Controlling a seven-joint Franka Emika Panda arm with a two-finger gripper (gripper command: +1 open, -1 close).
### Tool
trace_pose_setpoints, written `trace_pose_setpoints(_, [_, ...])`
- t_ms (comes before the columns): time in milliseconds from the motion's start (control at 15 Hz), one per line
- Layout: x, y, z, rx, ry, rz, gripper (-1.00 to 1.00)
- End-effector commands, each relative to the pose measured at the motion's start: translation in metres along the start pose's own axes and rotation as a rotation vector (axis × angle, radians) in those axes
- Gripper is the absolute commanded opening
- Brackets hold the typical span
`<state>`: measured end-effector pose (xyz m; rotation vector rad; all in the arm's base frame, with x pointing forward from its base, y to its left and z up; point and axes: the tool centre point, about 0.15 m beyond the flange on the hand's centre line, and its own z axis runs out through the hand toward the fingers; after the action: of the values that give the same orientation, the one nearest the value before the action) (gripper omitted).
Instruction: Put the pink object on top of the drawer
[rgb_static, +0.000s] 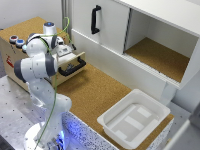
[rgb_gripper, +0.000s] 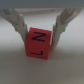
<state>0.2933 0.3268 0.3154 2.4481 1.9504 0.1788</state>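
Observation:
The pink object (rgb_gripper: 40, 44) is a pink-red cube with black letters, seen only in the wrist view. It sits between my two fingers (rgb_gripper: 19, 24), which press against its sides. My gripper (rgb_gripper: 40, 39) is shut on it, over a pale grey surface. In the exterior view my gripper (rgb_static: 64, 50) is at the open drawer (rgb_static: 72, 65) of the small light-wood cabinet with a cork-brown top (rgb_static: 25, 27) and a black bar handle (rgb_static: 71, 68). The cube is hidden by the arm there.
Small round blue-topped items (rgb_static: 16, 41) stand on the cabinet top near its edge. A large white cupboard (rgb_static: 107, 22) with a black vertical handle and an open compartment (rgb_static: 160, 55) stands behind. A white bin (rgb_static: 132, 117) sits at the cork table's front.

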Motion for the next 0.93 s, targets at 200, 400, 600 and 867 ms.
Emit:
trace_pose_setpoints(200, [0.026, 0.014, -0.064, -0.079, -0.138, 0.077, -1.00])
trace_pose_setpoints(400, [0.043, 0.026, -0.081, -0.117, -0.146, 0.080, -1.00])
trace_pose_setpoints(600, [0.063, 0.045, -0.104, -0.164, -0.126, 0.072, -1.00])
trace_pose_setpoints(867, [0.099, 0.065, -0.139, -0.202, -0.076, 0.000, -1.00])
